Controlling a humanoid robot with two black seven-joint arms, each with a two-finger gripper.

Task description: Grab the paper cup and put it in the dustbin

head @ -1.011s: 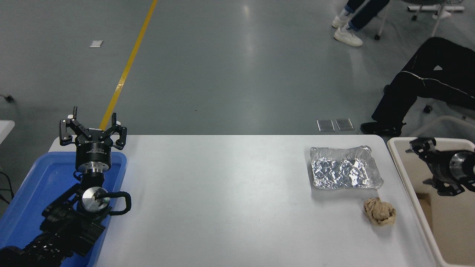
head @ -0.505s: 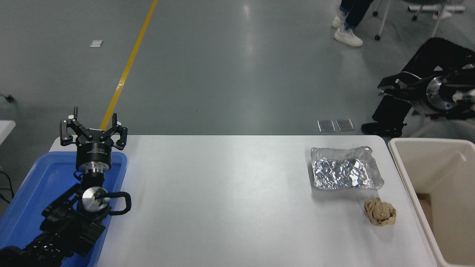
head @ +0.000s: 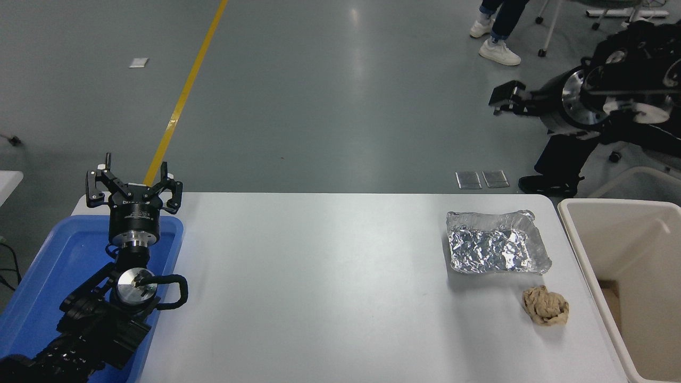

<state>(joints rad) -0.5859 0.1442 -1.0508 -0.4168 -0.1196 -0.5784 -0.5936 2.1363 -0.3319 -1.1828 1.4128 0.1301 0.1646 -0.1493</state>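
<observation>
No paper cup shows on the table — perhaps already inside the dustbin (head: 580, 250). The right gripper (head: 503, 101) hangs high beyond the dustbin's far rim, holding nothing I can see, jaw gap unreadable; the left gripper (head: 133, 183), far off, stands spread.

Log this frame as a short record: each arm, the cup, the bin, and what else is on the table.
left gripper: open, parked over the blue tray
right gripper: raised at upper right, above the floor beyond the table; fingers unclear
cup: not visible
bin: beside the table's right edge; no cup seen in the visible part
table: foil tray, brown paper ball nearer the camera
</observation>
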